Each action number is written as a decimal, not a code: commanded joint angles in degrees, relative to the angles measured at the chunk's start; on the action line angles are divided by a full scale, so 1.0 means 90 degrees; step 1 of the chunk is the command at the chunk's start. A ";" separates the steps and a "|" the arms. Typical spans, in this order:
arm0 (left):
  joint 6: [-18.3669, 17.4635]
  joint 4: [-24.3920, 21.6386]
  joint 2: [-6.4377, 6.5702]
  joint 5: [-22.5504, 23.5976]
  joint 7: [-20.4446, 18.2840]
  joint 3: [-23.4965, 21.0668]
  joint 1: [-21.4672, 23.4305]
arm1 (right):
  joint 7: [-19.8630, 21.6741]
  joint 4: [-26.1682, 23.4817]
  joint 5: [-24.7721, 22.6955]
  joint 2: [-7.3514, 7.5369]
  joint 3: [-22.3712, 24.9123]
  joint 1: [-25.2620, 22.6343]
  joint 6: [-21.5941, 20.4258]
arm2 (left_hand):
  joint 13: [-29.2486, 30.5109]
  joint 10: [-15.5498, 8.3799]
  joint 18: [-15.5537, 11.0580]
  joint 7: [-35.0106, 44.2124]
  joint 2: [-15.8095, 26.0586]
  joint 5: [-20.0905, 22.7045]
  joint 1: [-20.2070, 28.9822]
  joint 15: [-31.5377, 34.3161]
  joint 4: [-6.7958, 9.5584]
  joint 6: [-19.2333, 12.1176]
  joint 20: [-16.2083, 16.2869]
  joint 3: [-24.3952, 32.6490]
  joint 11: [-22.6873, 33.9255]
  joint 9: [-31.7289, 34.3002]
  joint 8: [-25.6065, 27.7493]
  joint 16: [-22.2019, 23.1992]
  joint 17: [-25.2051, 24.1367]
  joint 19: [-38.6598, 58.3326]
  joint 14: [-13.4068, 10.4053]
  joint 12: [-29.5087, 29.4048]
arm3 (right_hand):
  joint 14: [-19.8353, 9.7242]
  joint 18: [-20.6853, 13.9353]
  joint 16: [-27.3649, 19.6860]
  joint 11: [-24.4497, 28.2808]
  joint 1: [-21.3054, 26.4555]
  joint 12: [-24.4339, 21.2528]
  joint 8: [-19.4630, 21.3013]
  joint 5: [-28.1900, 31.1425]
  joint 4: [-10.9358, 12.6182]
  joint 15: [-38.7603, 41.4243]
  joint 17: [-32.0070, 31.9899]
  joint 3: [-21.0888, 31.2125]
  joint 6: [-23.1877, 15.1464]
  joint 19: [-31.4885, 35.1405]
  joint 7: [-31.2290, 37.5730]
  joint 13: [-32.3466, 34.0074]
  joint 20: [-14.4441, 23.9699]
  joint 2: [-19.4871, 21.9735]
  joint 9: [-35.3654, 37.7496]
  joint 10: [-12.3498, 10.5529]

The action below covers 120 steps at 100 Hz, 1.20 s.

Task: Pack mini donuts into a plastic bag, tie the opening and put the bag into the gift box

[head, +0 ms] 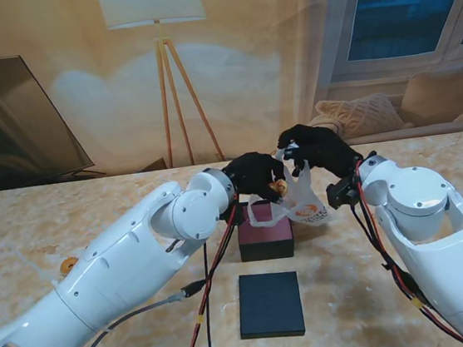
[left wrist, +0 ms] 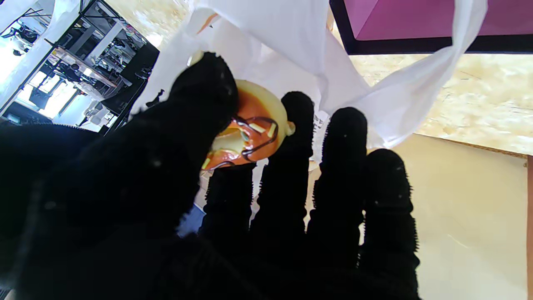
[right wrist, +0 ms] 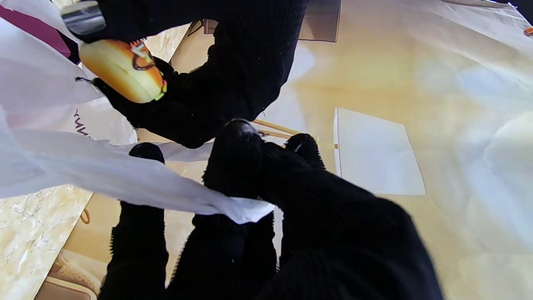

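Stand view: left robot hand (head: 252, 173) pinches a mini donut (head: 279, 188) (orange-iced); right robot hand (head: 316, 149) grips the plastic bag (head: 302, 201).

gift box (head: 265, 238) frame centre on table (head: 69, 217) | lid (head: 270, 304) lower centre, before box | plastic bag (head: 298, 204) over box's far right edge | stray donut (head: 69, 264) far left, well apart

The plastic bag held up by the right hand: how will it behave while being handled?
The plastic bag looks thin and floppy: it drapes and folds below the right hand. It probably sags under a donut placed inside it. Its mouth likely won't stay open unheld.
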 commanded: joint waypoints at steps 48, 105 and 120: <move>0.1132 0.0038 -0.0206 0.0235 -0.0035 0.0391 -0.0285 | 0.0035 -0.0123 0.0104 -0.0069 0.0030 -0.0102 0.0104 | 0.0239 0.0431 0.0036 0.0026 0.0341 0.0561 0.0224 0.1522 0.0270 0.0295 0.0907 -0.0058 0.1013 -0.0278 -0.0277 0.1357 0.0045 0.0977 0.0250 0.0835 | -0.0357 -0.0231 -0.0056 0.0445 0.0414 -0.0102 -0.0013 -0.0060 0.0074 -0.0149 0.0045 0.0283 0.0025 -0.0113 -0.0028 0.0131 -0.0187 0.0320 0.0136 -0.0447; 0.2451 -0.0231 -0.0340 -0.0083 -0.0054 0.0480 -0.0347 | -0.0141 -0.0116 0.0005 -0.0099 0.0004 -0.0095 0.0005 | 0.0134 0.0849 0.0584 -0.0709 0.0978 0.0537 0.0465 0.1750 0.0605 0.0910 0.1561 -0.0555 0.1476 -0.0715 -0.0084 0.2325 -0.0180 0.1015 0.0424 0.1762 | -0.0323 -0.0213 -0.0026 0.0483 0.0420 -0.0109 -0.0012 -0.0101 0.0069 -0.0137 -0.0139 0.0281 0.0018 -0.0296 0.0012 0.0082 -0.0282 0.0335 0.0094 -0.0472; 0.2726 -0.0284 -0.0384 -0.0051 0.0034 0.0505 -0.0330 | -0.0170 -0.0099 -0.0058 -0.0099 -0.0017 -0.0084 -0.0075 | 0.0435 0.0663 0.0500 -0.0677 0.0543 0.0525 0.0359 0.1579 0.0403 0.0758 0.1305 -0.0174 0.1116 -0.0425 0.0018 0.1827 0.0316 0.1136 0.0347 0.1494 | -0.0331 -0.0214 -0.0027 0.0488 0.0418 -0.0112 -0.0013 -0.0114 0.0070 -0.0140 -0.0138 0.0277 0.0009 -0.0287 0.0016 0.0074 -0.0279 0.0347 0.0088 -0.0482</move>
